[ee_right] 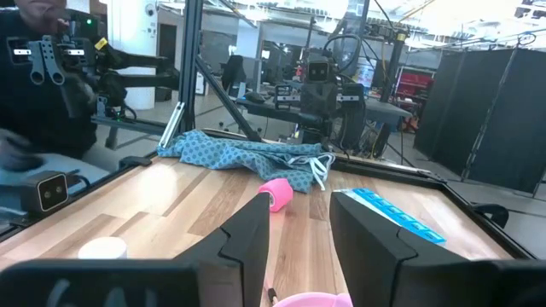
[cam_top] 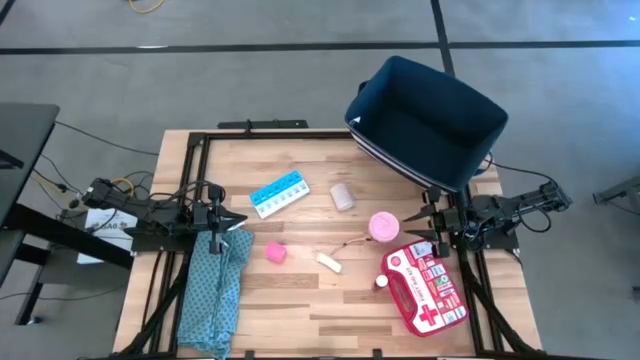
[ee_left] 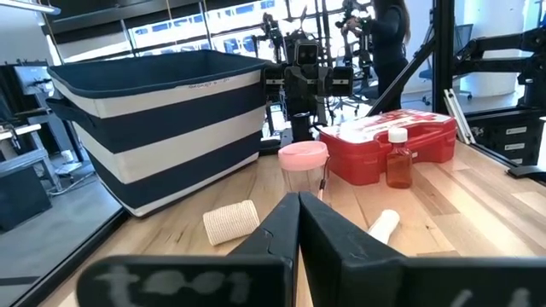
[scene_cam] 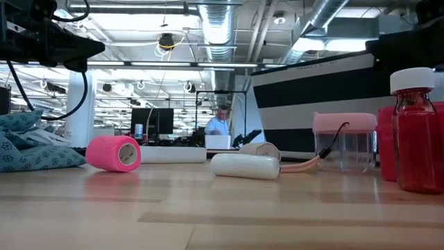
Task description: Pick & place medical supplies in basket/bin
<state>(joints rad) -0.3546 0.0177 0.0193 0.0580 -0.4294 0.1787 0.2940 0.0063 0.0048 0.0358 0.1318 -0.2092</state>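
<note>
The navy bin (cam_top: 425,120) stands tilted at the table's far right corner, and its striped wall (ee_left: 162,136) shows in the left wrist view. On the wood lie the blue pill organizer (cam_top: 280,193), beige bandage roll (cam_top: 343,196), pink-lidded round container (cam_top: 384,226), small pink roll (cam_top: 275,252), white stick (cam_top: 329,262) and red-and-white pouch (cam_top: 425,290). My left gripper (cam_top: 238,222) is shut at the table's left, above the teal cloth's far end. My right gripper (cam_top: 412,226) is open, level, just right of the pink container (ee_right: 307,300).
A folded teal patterned cloth (cam_top: 215,285) lies along the near left. A small red bottle with a white cap (cam_top: 381,283) stands beside the pouch. The dark table frame (cam_top: 250,132) runs around the edges. A person works in the room beyond (scene_cam: 220,121).
</note>
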